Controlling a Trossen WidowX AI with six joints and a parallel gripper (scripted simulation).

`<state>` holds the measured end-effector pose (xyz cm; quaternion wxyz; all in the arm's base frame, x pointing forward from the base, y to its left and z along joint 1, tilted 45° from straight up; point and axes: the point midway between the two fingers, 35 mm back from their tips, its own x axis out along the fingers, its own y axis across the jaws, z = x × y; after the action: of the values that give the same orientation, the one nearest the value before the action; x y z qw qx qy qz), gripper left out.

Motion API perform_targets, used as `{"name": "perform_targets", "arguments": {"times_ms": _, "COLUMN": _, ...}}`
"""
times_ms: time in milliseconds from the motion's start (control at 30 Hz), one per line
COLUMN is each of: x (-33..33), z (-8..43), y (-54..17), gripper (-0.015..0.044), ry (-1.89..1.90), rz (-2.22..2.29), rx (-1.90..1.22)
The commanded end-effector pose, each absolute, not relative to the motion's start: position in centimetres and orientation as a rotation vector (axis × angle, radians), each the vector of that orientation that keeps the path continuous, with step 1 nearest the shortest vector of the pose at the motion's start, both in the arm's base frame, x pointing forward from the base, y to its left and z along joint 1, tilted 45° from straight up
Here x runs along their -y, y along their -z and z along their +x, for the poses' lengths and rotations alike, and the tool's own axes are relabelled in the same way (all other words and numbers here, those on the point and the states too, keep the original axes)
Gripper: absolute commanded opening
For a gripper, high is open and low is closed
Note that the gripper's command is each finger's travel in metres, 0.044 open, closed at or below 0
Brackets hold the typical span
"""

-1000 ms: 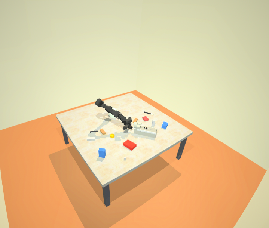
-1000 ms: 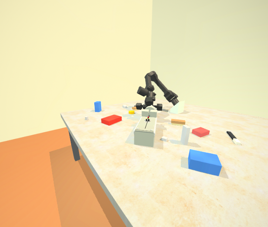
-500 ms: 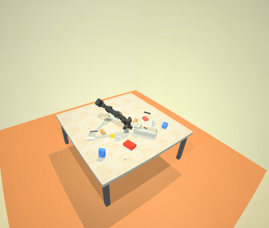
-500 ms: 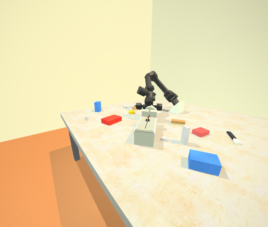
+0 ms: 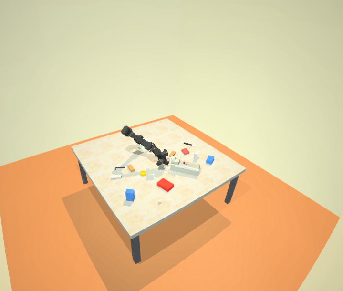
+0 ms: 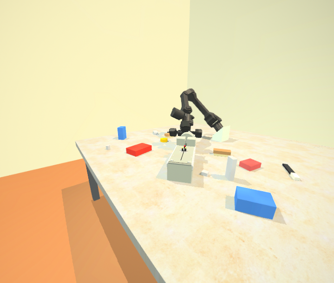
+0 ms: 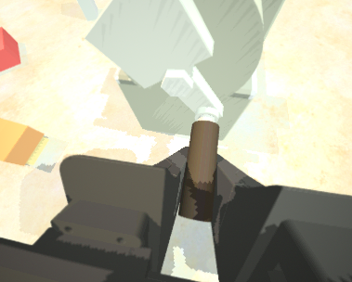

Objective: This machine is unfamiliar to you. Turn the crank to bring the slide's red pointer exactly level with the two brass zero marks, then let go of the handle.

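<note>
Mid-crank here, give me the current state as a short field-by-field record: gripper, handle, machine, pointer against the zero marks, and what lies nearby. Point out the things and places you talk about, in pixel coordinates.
gripper: shut on the handle (image 7: pixel 200 172)
handle: brown cylinder between the fingers, joined to a pale crank arm (image 7: pixel 206 93)
machine: grey-green box (image 5: pixel 184 170) (image 6: pixel 179 172) standing on the table
pointer: red (image 6: pixel 185 146), close to the marks; exact level cannot be told at this size
nearest block toward the camera, exterior view: blue block (image 6: pixel 254 202)
release: not done
</note>
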<state>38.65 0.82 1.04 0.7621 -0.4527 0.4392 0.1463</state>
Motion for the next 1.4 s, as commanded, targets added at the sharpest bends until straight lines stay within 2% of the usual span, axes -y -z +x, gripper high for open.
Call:
{"name": "perform_targets", "arguments": {"times_ms": 0, "x": -0.81, "z": 39.06, "y": -1.88, "gripper": 0.0000, "ry": -0.305, "rz": -0.989, "rx": -0.936}}
{"name": "perform_targets", "arguments": {"times_ms": 1367, "x": -0.94, "z": 39.15, "y": -2.30, "gripper": 0.0000, "ry": -0.305, "rz": -0.989, "rx": -0.936}}
